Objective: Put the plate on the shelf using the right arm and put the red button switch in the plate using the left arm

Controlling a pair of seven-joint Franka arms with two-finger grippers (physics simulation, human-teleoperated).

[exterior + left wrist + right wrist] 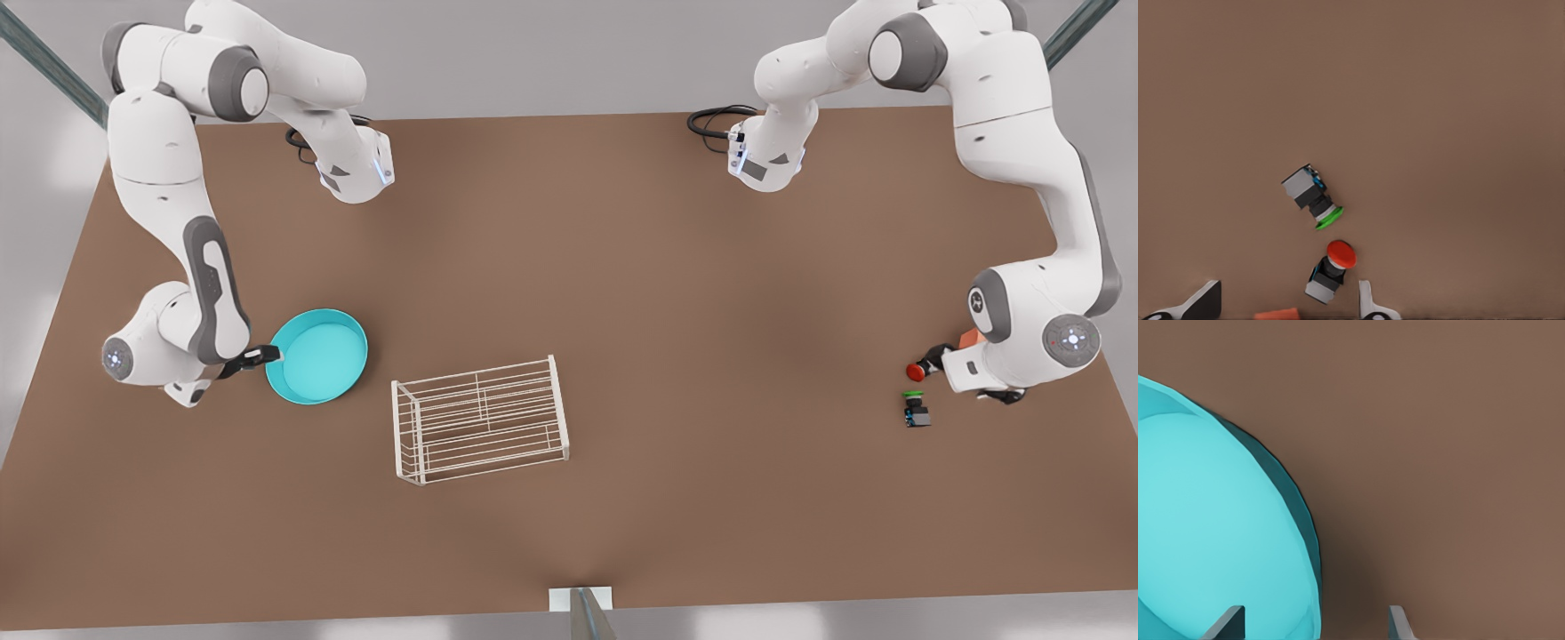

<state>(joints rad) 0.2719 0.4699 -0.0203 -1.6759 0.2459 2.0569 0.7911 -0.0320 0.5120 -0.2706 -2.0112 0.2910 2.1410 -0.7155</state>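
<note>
The plate (317,356) is seen on the brown table (622,267), toward the front view's left and just beside the white wire shelf (480,420), which stands empty near the table's middle; plate and shelf are near each other but apart. The right gripper (258,356) is placed at the plate's rim on the side away from the shelf, and in the right wrist view its two fingers (1225,623) are shown spread, one over the plate's (1211,533) inner floor and the other over bare table outside the rim, so the rim lies between them without being pinched. The red button switch (916,370) is found far across the table, at the front view's right, lying on its side. In the left wrist view the left gripper (1281,303) is seen spread wide around the red button switch (1331,270), with clear gaps to each finger. The green button switch (915,409) lies just beside the red one, and an orange cube (969,339) is partly hidden behind the left arm.
</note>
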